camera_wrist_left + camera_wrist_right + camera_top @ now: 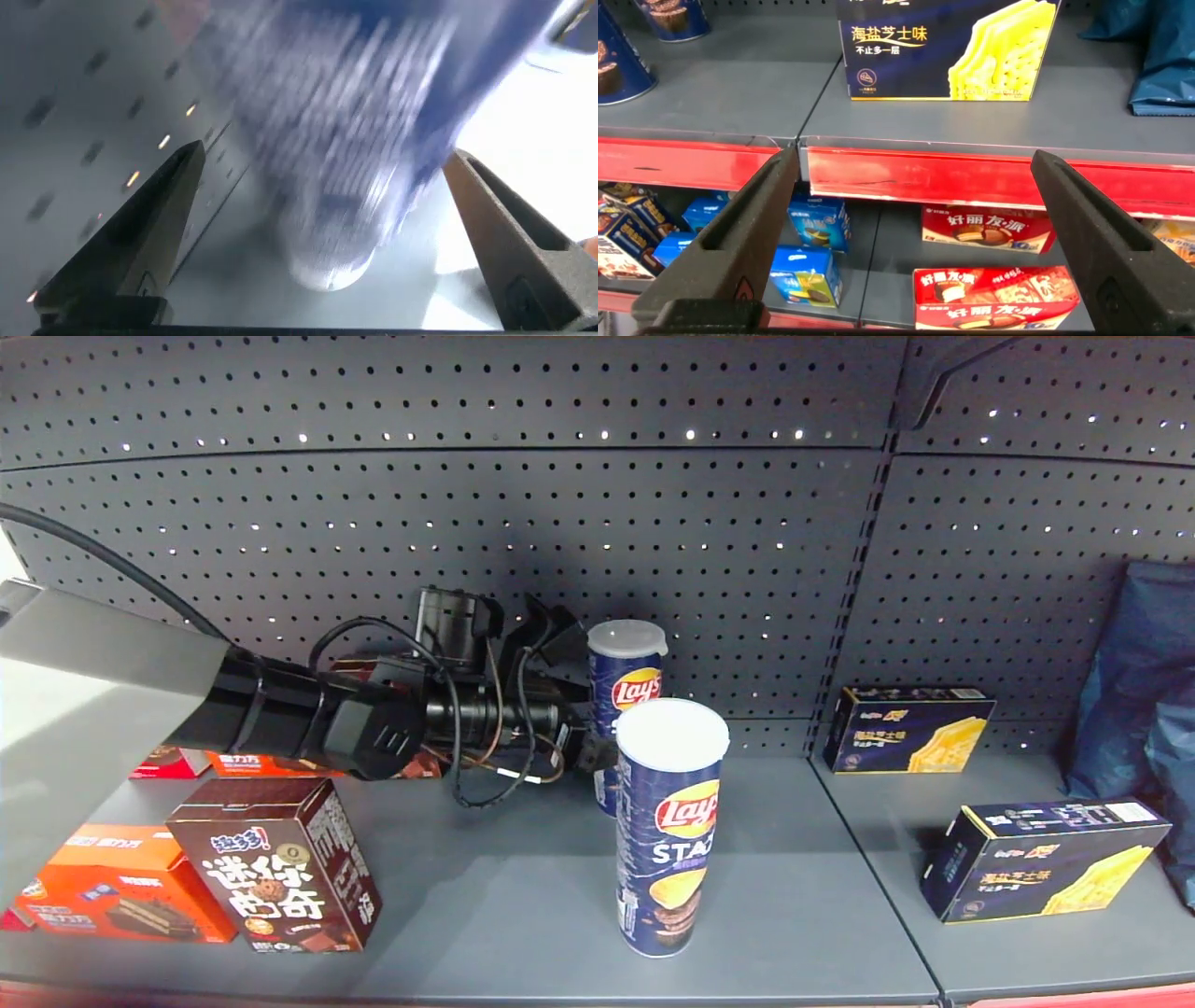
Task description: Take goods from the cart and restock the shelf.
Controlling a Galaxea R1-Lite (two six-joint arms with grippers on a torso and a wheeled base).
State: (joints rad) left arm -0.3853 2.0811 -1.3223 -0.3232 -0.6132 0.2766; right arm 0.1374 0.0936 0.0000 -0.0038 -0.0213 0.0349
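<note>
Since the left claw (322,157) straddles the rear chip can (627,665), spread wide (right claw (913,161) gapes too), placement at the shelf's (523,868) back edge seems intended.

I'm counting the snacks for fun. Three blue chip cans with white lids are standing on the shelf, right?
Not three, only two. The head view shows a front can and a back can, both blue chip cans with white lids, standing on the shelf.
</note>
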